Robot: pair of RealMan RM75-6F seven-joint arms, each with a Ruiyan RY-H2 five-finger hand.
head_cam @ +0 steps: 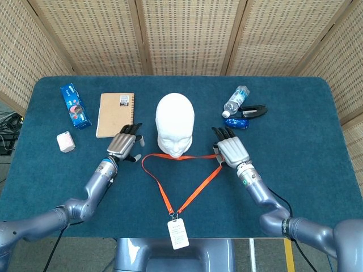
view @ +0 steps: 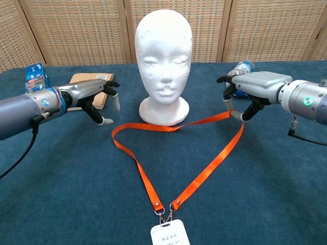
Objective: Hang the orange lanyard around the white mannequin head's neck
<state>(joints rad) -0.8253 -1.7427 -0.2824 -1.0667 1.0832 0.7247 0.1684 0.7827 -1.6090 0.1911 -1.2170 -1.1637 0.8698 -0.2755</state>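
Orange lanyard lies on the blue table in a loop in front of the white mannequin head, its far edge touching the base of the neck. The right hand pinches the strap's right corner between thumb and a finger, lifting that corner slightly off the cloth to the right of the head; its other fingers stretch toward the far side of the table. The left hand hovers just left of the head's base, above the strap's left bend, with its fingers apart and slightly curled, gripping nothing.

From the loop, the two strap ends run toward the near edge of the table and meet at a clip carrying a white badge, which hangs over that edge.

Left of the head lie a brown spiral notebook, a blue snack packet and a small pink block. Right of the head lie a water bottle, a small blue wrapper and a dark object I cannot make out.
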